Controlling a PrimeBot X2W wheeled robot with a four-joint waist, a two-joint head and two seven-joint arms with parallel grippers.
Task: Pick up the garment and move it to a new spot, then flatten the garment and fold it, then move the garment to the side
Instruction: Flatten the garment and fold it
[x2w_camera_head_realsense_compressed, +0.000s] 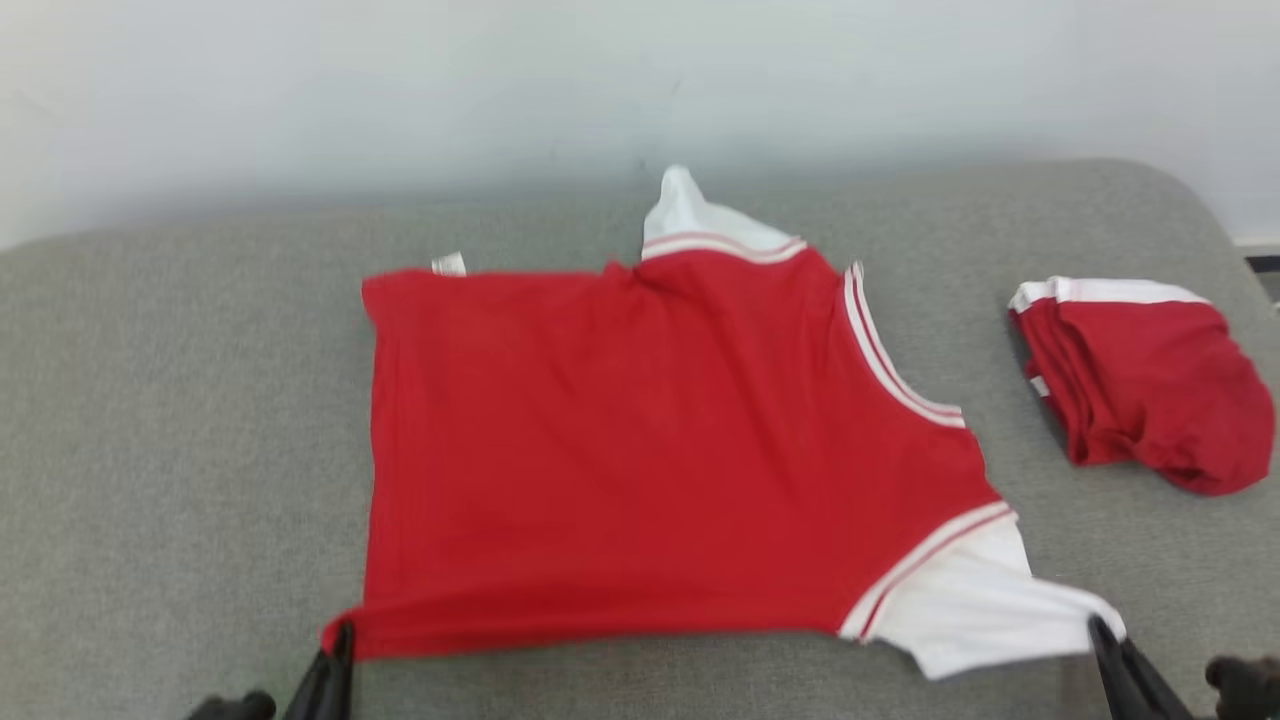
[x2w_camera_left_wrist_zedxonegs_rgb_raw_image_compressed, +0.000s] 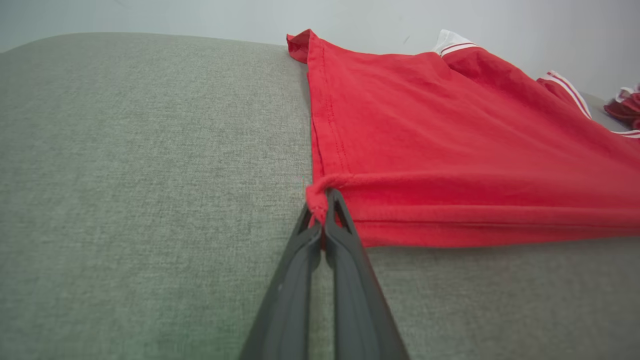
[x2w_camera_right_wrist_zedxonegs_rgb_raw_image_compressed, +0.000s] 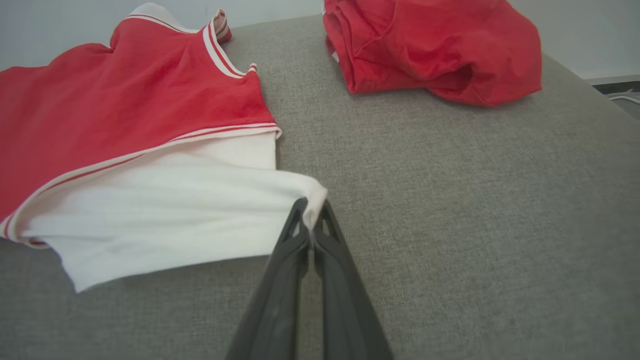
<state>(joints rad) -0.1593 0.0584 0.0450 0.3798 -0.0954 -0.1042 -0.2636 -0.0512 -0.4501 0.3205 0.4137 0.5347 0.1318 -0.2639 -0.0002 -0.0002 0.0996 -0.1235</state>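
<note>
— Where is the left gripper (x2w_camera_head_realsense_compressed: 343, 640)?
— At the lower left of the head view, fingers pointing up and pressed together, pinching a corner of the garment (x2w_camera_head_realsense_compressed: 640, 450).
— And the right gripper (x2w_camera_head_realsense_compressed: 1103, 635)?
— At the lower right in the same pose. Its two dark fingers (x2w_camera_right_wrist_zedxonegs_rgb_raw_image_compressed: 280, 290) lie closed along their length, the tips nipping the sleeve's edge.
— Are they close together?
— No, they are well apart.

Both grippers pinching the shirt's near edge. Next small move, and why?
Probably ease them slightly apart: left gripper pinches the shirt at its red hem corner, right gripper at the white sleeve, and the near edge lies rolled.
</note>
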